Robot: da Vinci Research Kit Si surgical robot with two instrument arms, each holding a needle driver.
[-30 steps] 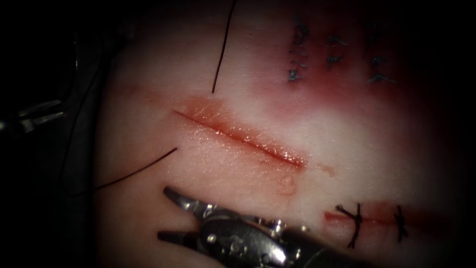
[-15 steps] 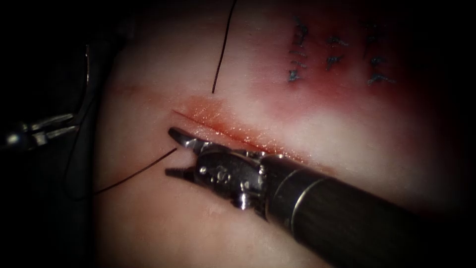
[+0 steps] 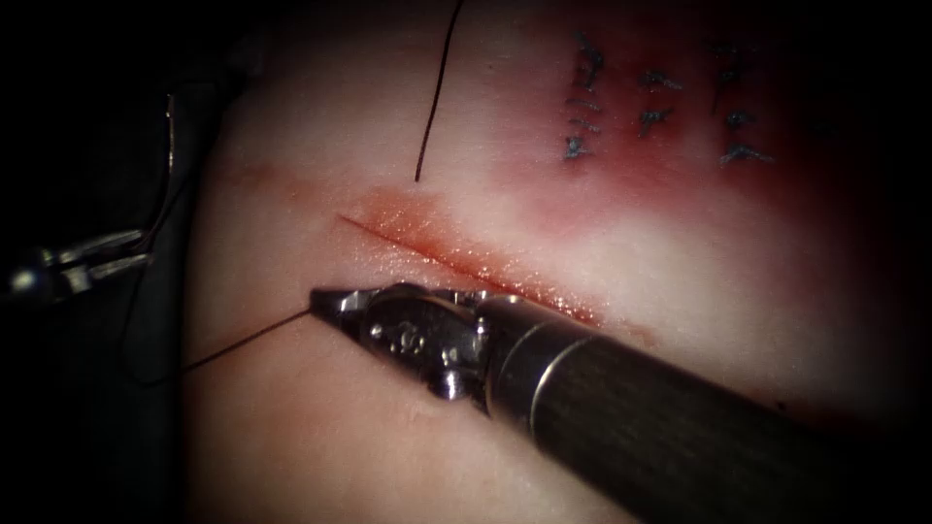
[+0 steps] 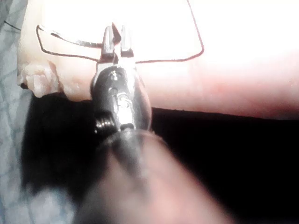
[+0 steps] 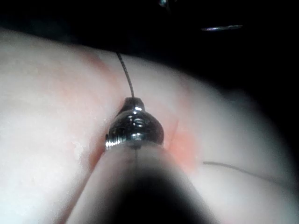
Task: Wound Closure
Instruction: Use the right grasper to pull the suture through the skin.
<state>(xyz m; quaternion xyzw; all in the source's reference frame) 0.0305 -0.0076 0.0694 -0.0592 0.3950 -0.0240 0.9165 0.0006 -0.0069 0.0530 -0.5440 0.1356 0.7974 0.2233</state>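
right gripper (image 3: 320, 299): i have it pinched on the thread (image 3: 248, 340) close to where it comes out of the skin, just at the cut's (image 3: 466, 262) 7 o'clock side.
left gripper (image 3: 136, 250): at 9 o'clock off the tissue (image 3: 320, 437), clamped near one end of the needle (image 3: 171, 136), which stands clear of the tissue.
thread: runs toward 8 o'clock into the dark.

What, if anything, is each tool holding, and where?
Right tool: the thread close to where it comes out of the skin. Left tool: the needle, near one end, off the tissue.

Right end effector (image 3: 325, 301) lies below the cut (image 3: 466, 264).
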